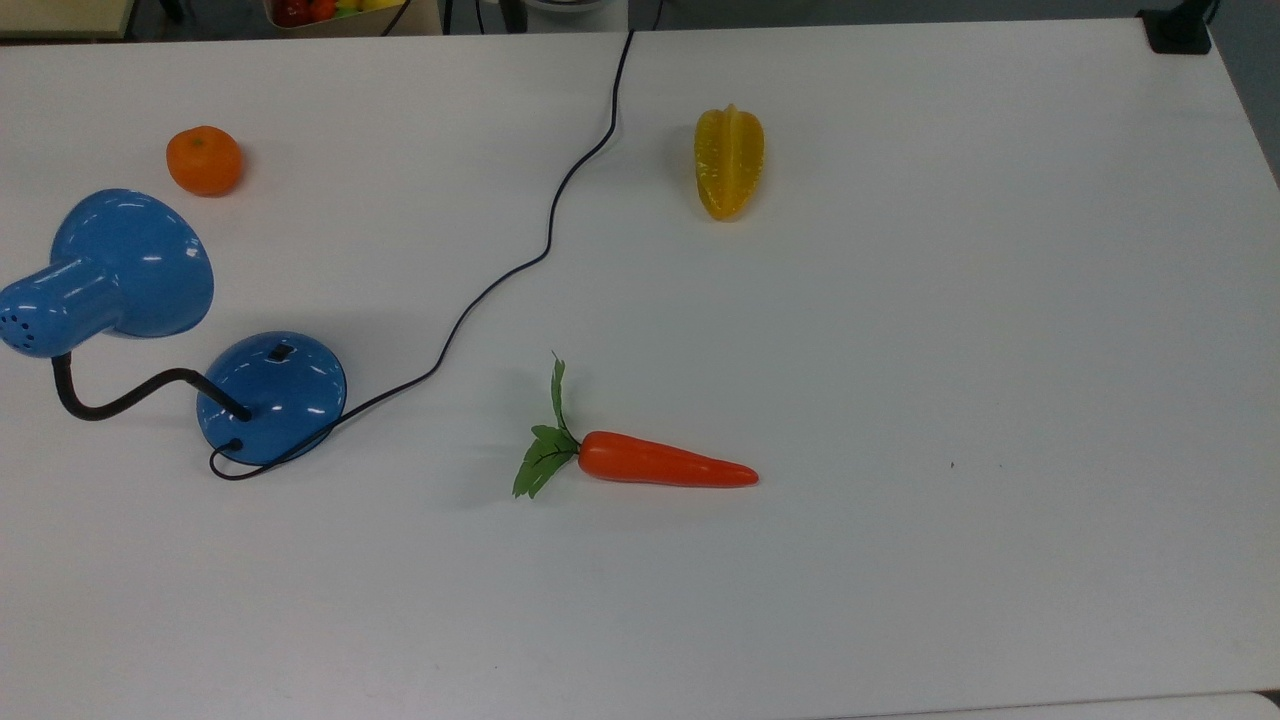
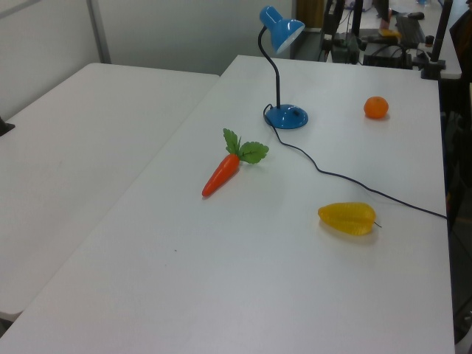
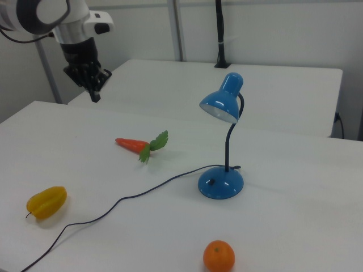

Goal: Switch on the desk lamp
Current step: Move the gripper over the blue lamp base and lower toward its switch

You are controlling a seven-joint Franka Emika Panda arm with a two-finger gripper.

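arm shell (image 3: 54,14): glossy white, rounded, with a grey ring at the joint
wrist block above the pincer: white, with a small dark slot
pincer (image 3: 93,93): black, tapering to dark tips
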